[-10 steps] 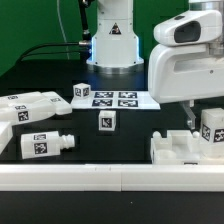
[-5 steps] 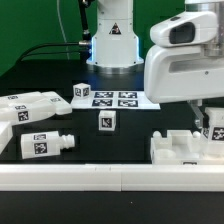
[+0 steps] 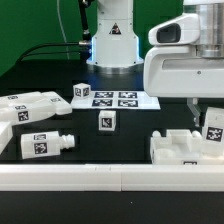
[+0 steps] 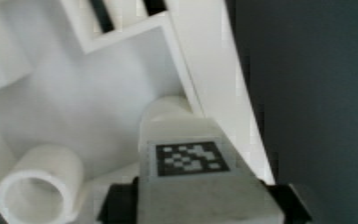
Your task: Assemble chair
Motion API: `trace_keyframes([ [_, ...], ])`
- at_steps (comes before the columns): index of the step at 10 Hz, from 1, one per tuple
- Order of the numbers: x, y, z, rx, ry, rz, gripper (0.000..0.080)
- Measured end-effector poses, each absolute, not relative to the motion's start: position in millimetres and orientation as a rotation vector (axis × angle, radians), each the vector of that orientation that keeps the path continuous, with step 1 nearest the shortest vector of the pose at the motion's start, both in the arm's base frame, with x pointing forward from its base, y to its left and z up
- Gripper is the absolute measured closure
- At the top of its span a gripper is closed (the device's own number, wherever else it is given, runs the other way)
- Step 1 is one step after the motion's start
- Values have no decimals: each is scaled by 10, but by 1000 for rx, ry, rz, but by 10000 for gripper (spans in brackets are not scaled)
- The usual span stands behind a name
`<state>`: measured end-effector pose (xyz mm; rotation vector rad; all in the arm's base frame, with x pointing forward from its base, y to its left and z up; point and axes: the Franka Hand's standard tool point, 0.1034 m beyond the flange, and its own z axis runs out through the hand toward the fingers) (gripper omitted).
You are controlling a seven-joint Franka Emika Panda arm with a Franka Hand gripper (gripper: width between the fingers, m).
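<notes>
My gripper (image 3: 207,120) is at the exterior view's right, shut on a white tagged chair piece (image 3: 213,130). It holds the piece standing in the right part of a white chair slab (image 3: 178,150). In the wrist view the piece (image 4: 195,150) sits between my dark fingers (image 4: 130,202), with my gripper (image 4: 202,208) over the slab (image 4: 69,95) and beside a round peg (image 4: 41,182). A small tagged cube (image 3: 106,121) stands mid-table. Another cube (image 3: 81,91) stands further back. A pegged leg (image 3: 44,144) and flat tagged pieces (image 3: 30,105) lie at the left.
The marker board (image 3: 116,99) lies flat at the back centre in front of the arm's base (image 3: 112,45). A long white border rail (image 3: 100,179) runs along the front edge. The held tagged piece hides the slab's far right end.
My gripper closed on the tagged piece standing in the slab. The other parts have not moved.
</notes>
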<state>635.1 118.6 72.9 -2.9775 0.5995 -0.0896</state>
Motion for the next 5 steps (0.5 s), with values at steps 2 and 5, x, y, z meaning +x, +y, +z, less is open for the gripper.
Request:
trace_keyframes([
  [2, 6351, 1183, 726, -2935, 768, -80, 506],
  [5, 6343, 1202, 721, -2743, 1250, -40, 506],
])
